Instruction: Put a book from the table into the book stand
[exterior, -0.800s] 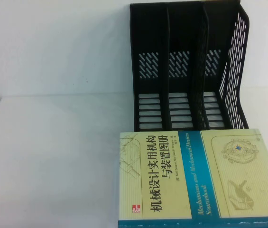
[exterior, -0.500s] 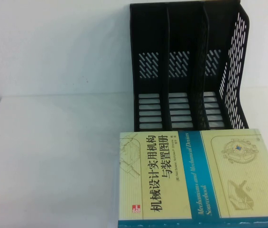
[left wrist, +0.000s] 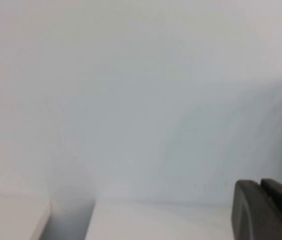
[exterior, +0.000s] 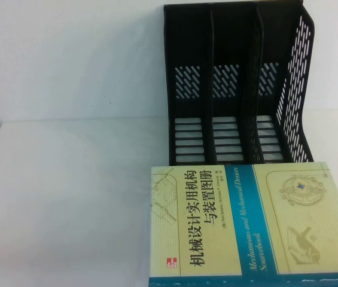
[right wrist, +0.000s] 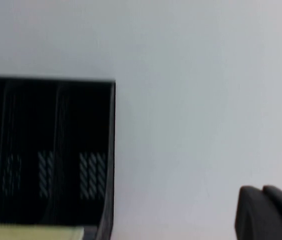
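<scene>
Tons of room on the left

Surface (exterior: 67, 197) wide open there; book (exterior: 252, 224) sits right against the book stand (exterior: 237, 89) front, blocking its slots.

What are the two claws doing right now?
Left claw: only an edge shows, away from the book; cannot tell.
Right claw: facing the rack; cannot tell.

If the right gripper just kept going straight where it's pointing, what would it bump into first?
Probably nothing soon. The right gripper faces a bare white wall; the book stand and book sit off to one side. The left gripper also faces wall. Depth is unclear.
</scene>
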Controlling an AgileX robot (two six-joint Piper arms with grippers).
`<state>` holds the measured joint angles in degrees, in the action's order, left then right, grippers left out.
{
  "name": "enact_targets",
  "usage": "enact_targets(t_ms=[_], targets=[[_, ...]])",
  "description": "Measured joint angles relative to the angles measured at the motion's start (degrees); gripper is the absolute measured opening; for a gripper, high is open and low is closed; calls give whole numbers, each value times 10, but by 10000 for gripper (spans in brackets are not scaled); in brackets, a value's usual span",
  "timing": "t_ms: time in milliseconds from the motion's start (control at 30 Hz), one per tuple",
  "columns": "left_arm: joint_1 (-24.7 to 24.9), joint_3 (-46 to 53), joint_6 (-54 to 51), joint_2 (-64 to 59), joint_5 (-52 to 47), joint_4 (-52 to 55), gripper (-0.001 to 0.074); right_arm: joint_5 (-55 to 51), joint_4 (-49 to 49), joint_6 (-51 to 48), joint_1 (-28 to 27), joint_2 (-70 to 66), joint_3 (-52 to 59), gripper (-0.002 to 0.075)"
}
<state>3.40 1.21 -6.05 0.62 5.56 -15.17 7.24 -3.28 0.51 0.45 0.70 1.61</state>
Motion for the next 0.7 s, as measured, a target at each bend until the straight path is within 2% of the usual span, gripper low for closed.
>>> enact_targets(t_ms=[267, 433, 700], targets=[[0, 0, 0, 0, 154, -4, -4, 156, 0, 35, 0, 0, 0, -3], [0, 0, 0, 0, 180, -6, -4, 171, 0, 93, 0, 0, 0, -3], [0, 0, 31, 0, 212, -8, -4, 188, -15, 107, 0, 0, 0, -3]])
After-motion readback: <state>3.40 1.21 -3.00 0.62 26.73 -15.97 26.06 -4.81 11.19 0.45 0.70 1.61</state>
